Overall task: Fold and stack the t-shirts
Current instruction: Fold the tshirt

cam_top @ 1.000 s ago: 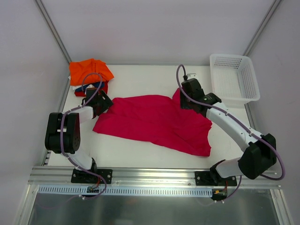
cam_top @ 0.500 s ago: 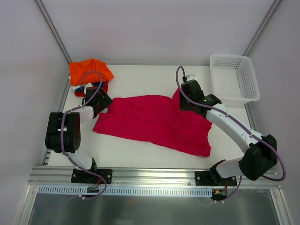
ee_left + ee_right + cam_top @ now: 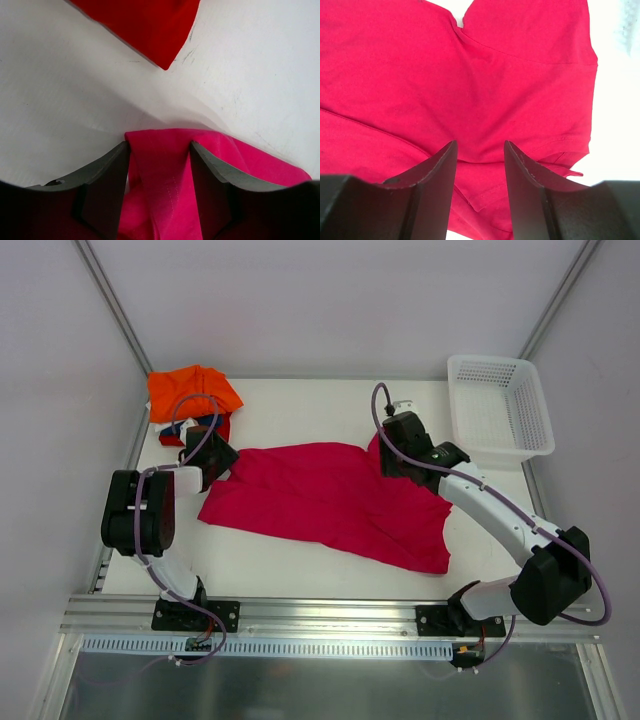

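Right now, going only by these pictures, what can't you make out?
Top view: the blue and red t-shirts show only as slivers, because the orange t-shirt covers the rest.
Left wrist view: the left gripper straddles a fold of the pink t-shirt. Whether it actually pinches the cloth cannot be told, and the bottom edge cuts the fold off.
Right wrist view: whether the right gripper touches the shirt or hangs above it; no view shows the gap side-on.

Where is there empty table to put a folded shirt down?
Two bare patches of table: the far strip between the orange shirt and the basket, behind the pink shirt, and the near strip between the pink shirt and the front edge. The far left corner is crowded with the shirt pile.
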